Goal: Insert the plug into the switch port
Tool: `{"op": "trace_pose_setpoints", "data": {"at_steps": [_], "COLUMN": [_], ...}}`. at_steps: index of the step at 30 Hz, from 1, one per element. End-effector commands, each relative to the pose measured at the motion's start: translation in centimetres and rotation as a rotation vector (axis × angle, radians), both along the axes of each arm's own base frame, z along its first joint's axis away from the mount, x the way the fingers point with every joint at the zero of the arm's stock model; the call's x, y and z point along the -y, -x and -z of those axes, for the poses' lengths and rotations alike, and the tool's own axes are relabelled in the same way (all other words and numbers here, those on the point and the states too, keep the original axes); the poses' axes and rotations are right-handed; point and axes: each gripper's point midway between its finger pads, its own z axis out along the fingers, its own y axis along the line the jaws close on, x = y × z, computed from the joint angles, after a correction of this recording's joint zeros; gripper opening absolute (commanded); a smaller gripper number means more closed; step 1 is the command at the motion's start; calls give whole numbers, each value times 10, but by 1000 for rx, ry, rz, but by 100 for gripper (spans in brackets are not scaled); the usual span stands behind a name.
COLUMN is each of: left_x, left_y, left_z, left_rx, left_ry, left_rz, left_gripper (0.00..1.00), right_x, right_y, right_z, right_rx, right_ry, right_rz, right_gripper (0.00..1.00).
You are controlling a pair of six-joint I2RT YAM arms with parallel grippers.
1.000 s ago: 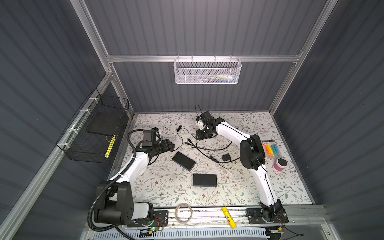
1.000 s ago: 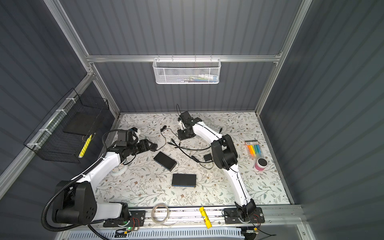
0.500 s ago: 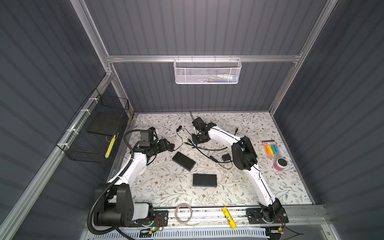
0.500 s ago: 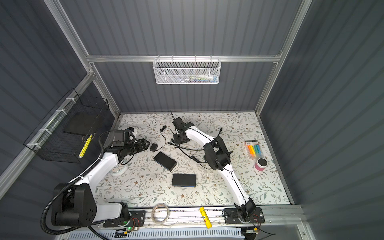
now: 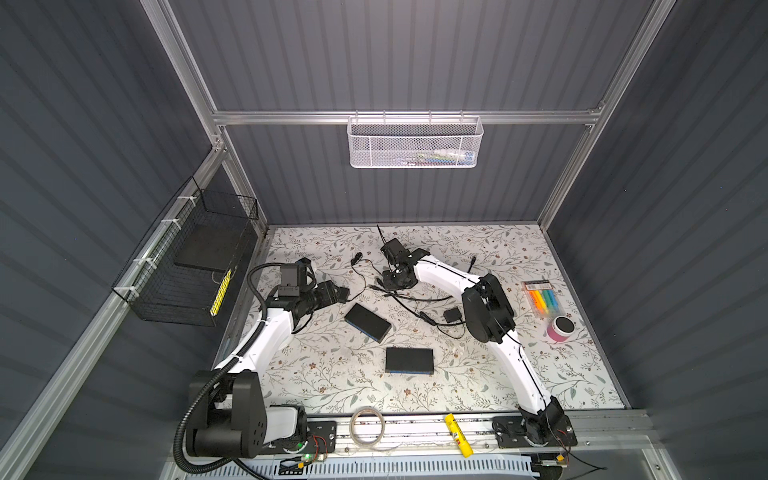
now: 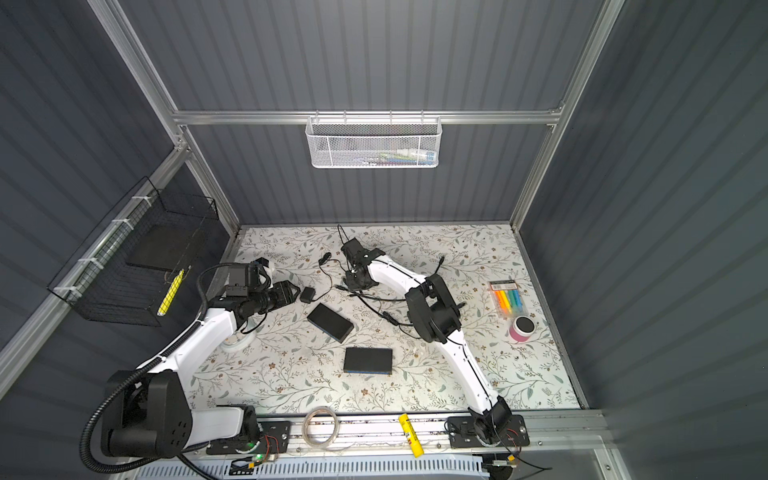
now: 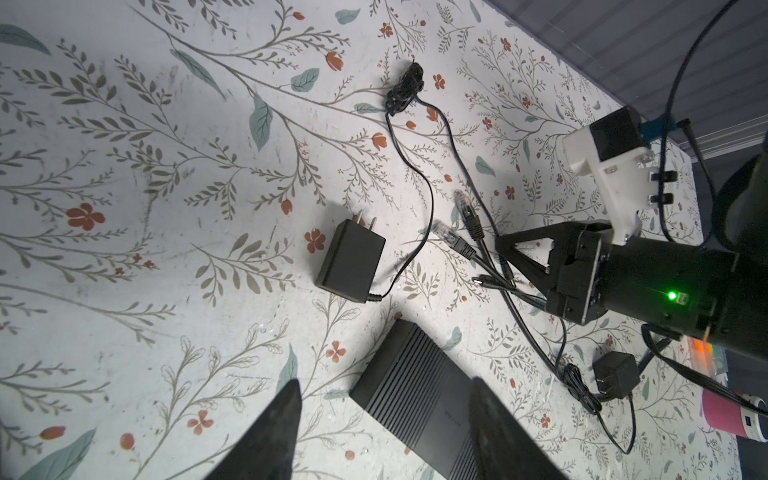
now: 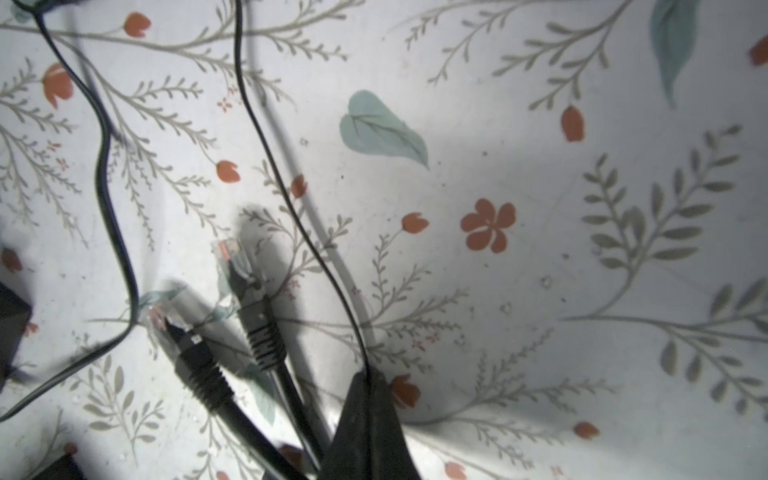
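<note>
Right wrist, hand [image 8: 368, 386] closed, cables [image 8: 208, 386] cut off

- I am looking into a cell that dark grey ribbed wall panels [image 5: 415, 54] are enclosing on three sides.
- An aluminium rail [image 5: 291, 117] is running across the back wall.
- A white mesh basket [image 5: 415, 143] is hanging from that rail.
- A black wire basket [image 5: 187, 266] is hanging on the left wall.
- A floral-patterned mat [image 5: 478, 374] is covering the floor, and bright light is falling on it.

right claw [image 8: 368, 380] lowered, closed on thin cable [image 8: 236, 41]
</note>
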Motion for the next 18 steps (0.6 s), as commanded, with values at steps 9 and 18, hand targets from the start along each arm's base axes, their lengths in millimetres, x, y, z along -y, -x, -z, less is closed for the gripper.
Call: {"op": "trace_pose_setpoints", "data": {"at_steps": [9, 18], "left_x": [3, 9], "left_y": [1, -3], "left_z": [-9, -9], "left_rx": [29, 36], "left_ry": [48, 79], "left_rz": [4, 17], "left_gripper": [63, 63], "right_x": [16, 29], "right_y": [-3, 25], "right_z": [-91, -54], "right_rx": [47, -42], "right_ry": [-142, -10], "right_rz": [2, -60], "right_gripper": [0, 27]}}
